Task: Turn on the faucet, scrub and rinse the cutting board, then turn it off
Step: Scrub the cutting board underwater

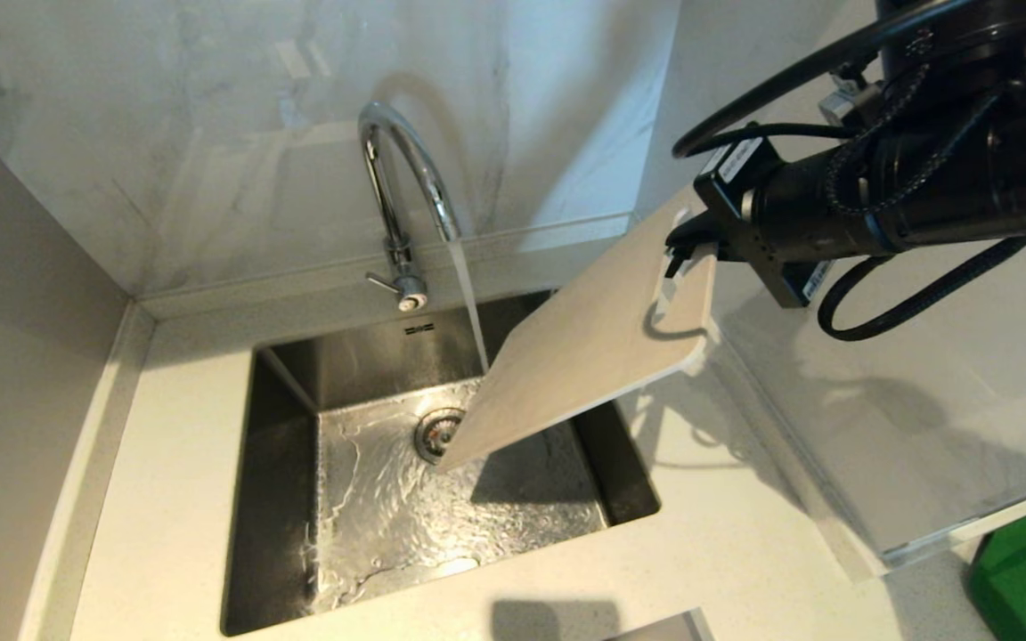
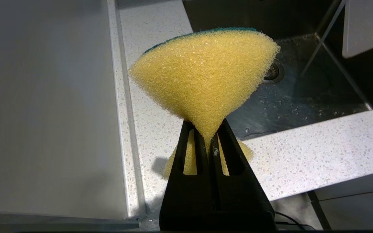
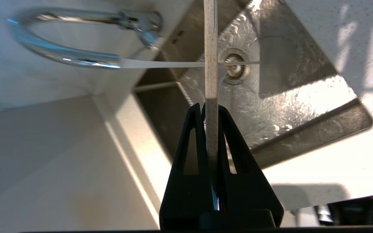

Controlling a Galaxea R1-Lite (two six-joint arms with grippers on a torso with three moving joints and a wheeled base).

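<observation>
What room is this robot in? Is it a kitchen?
Most likely a kitchen. There's a steel sink set in a speckled countertop, a tall chrome faucet running water, and a cutting board held beside the stream. A yellow sponge is ready too.

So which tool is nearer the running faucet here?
Right. The right tool holds the cutting board beside the faucet stream; the left tool pinches a sponge back over the counter edge.
</observation>
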